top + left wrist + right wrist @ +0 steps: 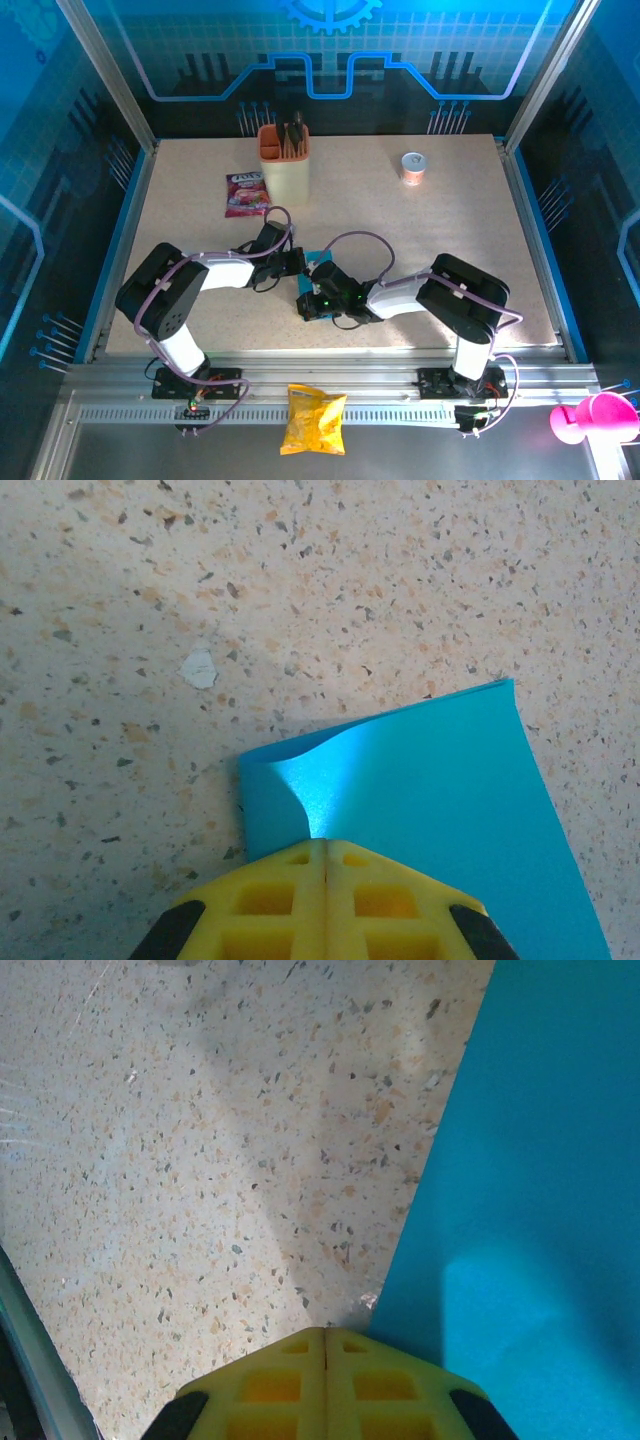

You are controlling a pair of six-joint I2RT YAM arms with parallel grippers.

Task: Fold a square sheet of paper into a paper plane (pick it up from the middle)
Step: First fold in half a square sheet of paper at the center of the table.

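**Both pincers closed at the blue paper, in front of the holder**

Nearest, well in front of the holder (283, 165), a yellow crisp bag (313, 420) lies on the metal rail between the two arm bases. Beyond it, on the speckled desk (300, 580), the paper (316, 257) lies nearer than the holder and a little to its right. It is largely covered by the two pincers meeting over it.

The right pincer (325, 1338) is on the side of the paper away from the holder. Its yellow fingers are pressed together with no gap, their tips at the paper's edge. I cannot tell whether they nip the paper.

The left pincer (325, 855), on the holder's side, is closed just as tight. The paper's folded edge bulges up into its tips, so that edge is pinched. The rest of the paper lies flat.

A pink snack packet (245, 195) lies just left of the holder's foot. The holder stands upright with dark tools in it. A small pot (413, 167) stands well to the holder's right.
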